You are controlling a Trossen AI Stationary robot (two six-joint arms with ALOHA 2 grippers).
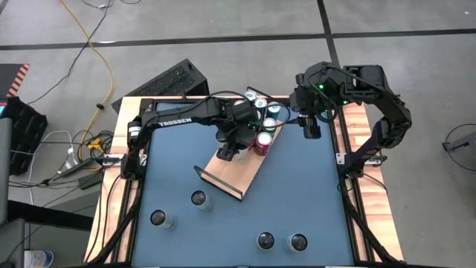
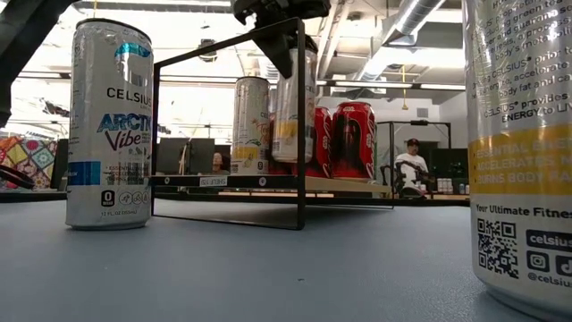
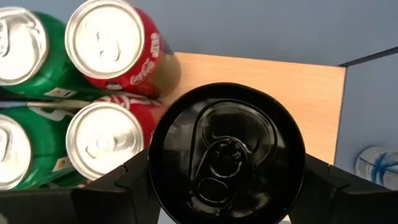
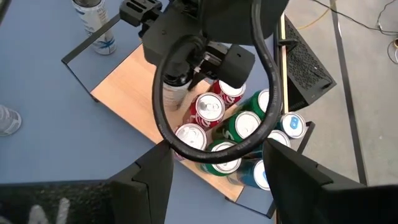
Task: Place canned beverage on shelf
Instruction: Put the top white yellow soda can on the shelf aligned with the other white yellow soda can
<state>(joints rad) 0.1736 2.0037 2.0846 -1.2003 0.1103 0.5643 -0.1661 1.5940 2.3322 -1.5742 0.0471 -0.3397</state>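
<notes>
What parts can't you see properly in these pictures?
- Can with the black lid: the left wrist view shows only its top, so its label is hidden; in the high view the left gripper covers it.
- Big can close by in the low view: the picture's edge cuts it off.
- Person in the room behind, low view: too small to make out.
- Cans at the shelf's far end, high view: the left arm hides some.

Light-wood shelf [image 1: 242, 173], red cans [image 3: 118, 46], green cans [image 3: 28, 46], black-topped can [image 3: 227, 152], blue tabletop [image 1: 297, 193]
</notes>
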